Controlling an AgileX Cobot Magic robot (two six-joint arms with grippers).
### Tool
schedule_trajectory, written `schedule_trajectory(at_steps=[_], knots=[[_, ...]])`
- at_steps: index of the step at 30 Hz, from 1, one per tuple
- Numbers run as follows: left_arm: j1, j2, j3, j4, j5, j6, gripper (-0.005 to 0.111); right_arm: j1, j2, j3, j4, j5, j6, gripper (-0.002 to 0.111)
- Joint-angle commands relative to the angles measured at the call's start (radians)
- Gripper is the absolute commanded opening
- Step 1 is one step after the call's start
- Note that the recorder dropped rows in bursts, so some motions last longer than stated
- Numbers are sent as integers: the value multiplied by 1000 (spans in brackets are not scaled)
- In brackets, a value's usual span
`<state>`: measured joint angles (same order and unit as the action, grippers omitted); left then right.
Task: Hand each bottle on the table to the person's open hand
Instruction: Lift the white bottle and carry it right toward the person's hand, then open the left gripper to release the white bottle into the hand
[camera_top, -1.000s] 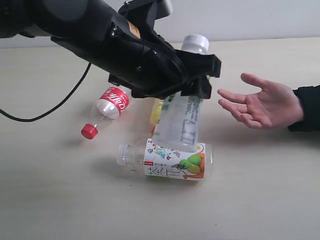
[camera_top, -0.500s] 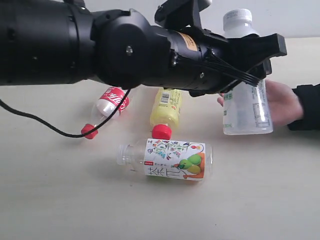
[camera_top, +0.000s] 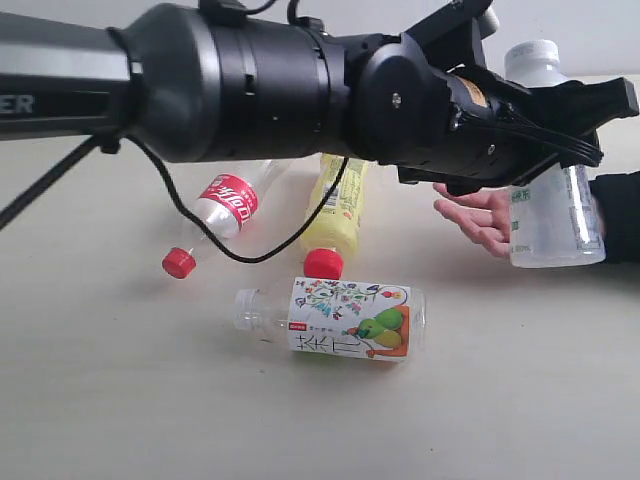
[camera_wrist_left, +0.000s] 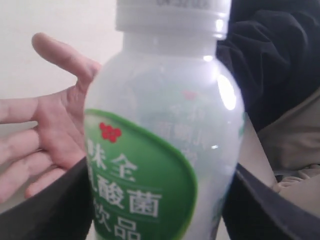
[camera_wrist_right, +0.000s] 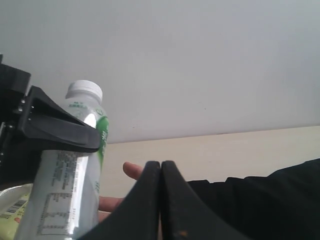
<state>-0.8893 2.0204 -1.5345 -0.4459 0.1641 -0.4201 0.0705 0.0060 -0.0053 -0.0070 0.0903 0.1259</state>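
i'm mid-handover with the left gripper (camera_top: 588, 125) grasping the upright green-label white-capped bottle (camera_top: 555, 225) right beside the person's open hand (camera_top: 480, 215), right gripper (camera_wrist_right: 161, 200) clenched empty, so next i'd ease it onto the palm and let go.

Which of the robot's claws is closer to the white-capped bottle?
Left. The left gripper is clamped around the white-capped bottle; the right gripper hangs shut beside it, not touching.
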Motion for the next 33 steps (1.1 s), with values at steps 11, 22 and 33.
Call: schedule_trajectory(at_steps=[11, 22, 33], knots=[[23, 103, -196, 349, 216, -302, 0, -5, -6, 5, 0, -3, 0, 0], [23, 150, -259, 437, 218, -476, 0, -5, -6, 5, 0, -3, 0, 0], [10, 209, -275, 437, 216, -505, 0, -5, -6, 5, 0, -3, 0, 0]])
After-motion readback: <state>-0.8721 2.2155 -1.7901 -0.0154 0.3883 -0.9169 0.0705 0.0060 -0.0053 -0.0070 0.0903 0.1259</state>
